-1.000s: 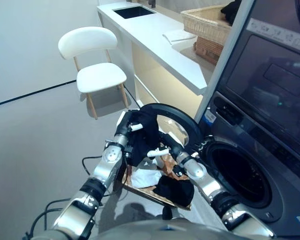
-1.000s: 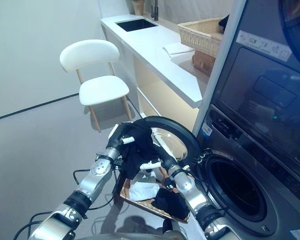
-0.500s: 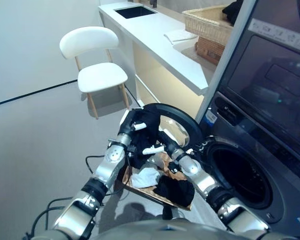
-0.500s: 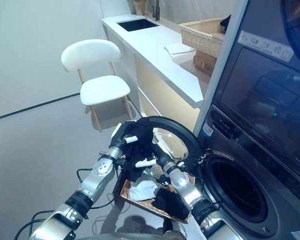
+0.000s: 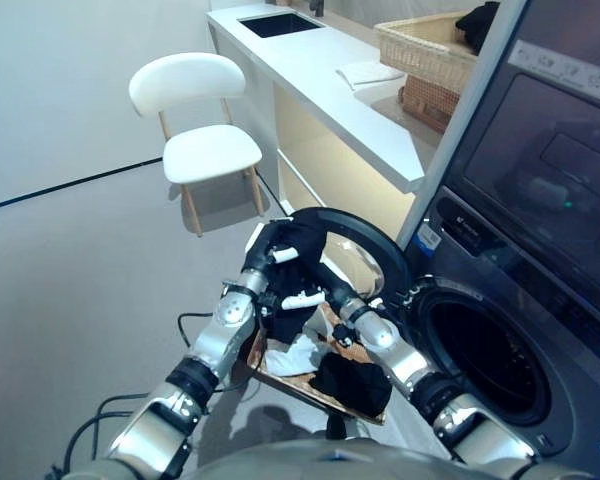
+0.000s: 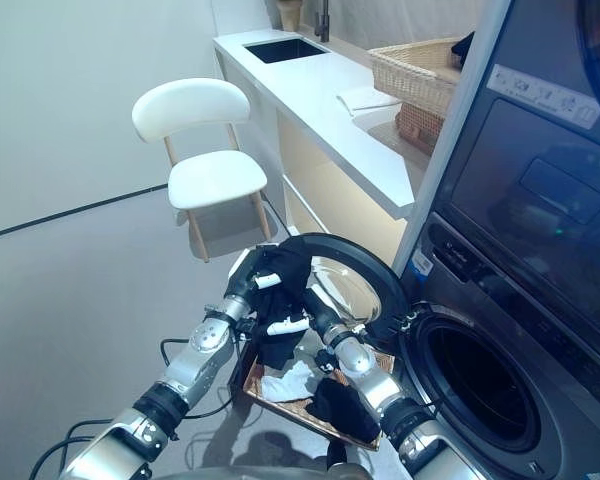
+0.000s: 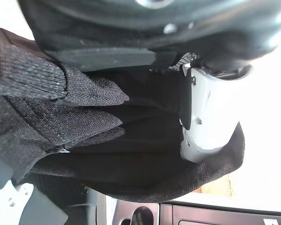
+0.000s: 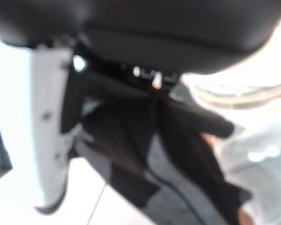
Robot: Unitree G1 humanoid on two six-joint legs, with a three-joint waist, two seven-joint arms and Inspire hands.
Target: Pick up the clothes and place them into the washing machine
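Observation:
A dark knitted garment (image 5: 294,272) hangs above a brown basket (image 5: 276,373), in front of the washing machine's open round door (image 5: 372,250). My left hand (image 5: 268,256) is shut on its upper part; the left wrist view shows grey knit cloth (image 7: 70,117) bunched against the white thumb cover (image 7: 207,112). From the other side my right hand (image 5: 320,297) is open at the same garment, its thumb (image 8: 47,140) by the dark cloth (image 8: 131,136). A white cloth (image 5: 292,352) and a black garment (image 5: 350,381) lie in the basket. The drum opening (image 5: 480,362) is to the right.
A white chair (image 5: 202,150) stands on the grey floor at the back left. The white counter (image 5: 330,85) with a sink runs beside the machine and carries a wicker basket (image 5: 430,45) and a folded white cloth (image 5: 368,72).
The view has shifted a little. My right hand has drawn slightly closer to the left hand on the dark garment; only the left keeps its hold.

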